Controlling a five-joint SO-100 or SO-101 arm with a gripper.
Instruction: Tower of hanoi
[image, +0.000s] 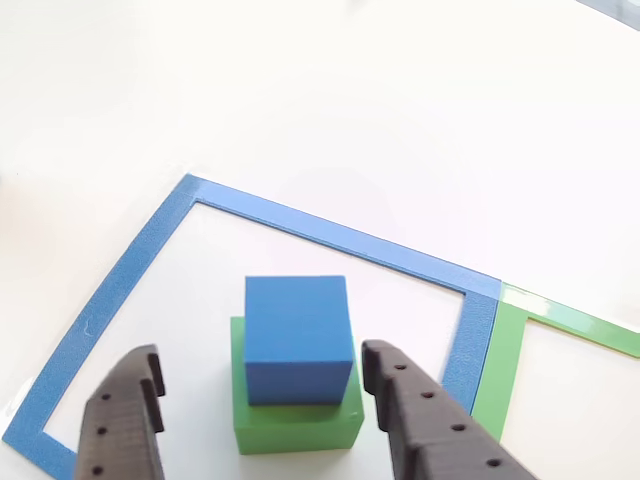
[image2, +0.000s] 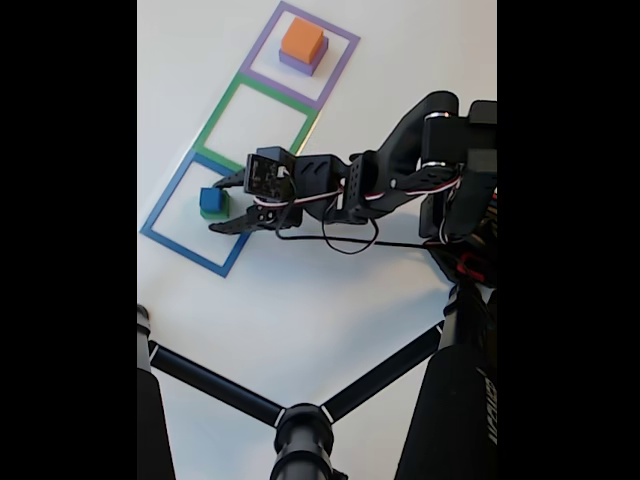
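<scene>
Close view from behind the jaws, fixed view high above; shared blue tape square.

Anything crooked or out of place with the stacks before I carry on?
Only a slight thing: the blue cube sits off-centre on the green block, toward its far edge in the other view. Orange block on purple block looks tidy. Tool open, clear.
</scene>
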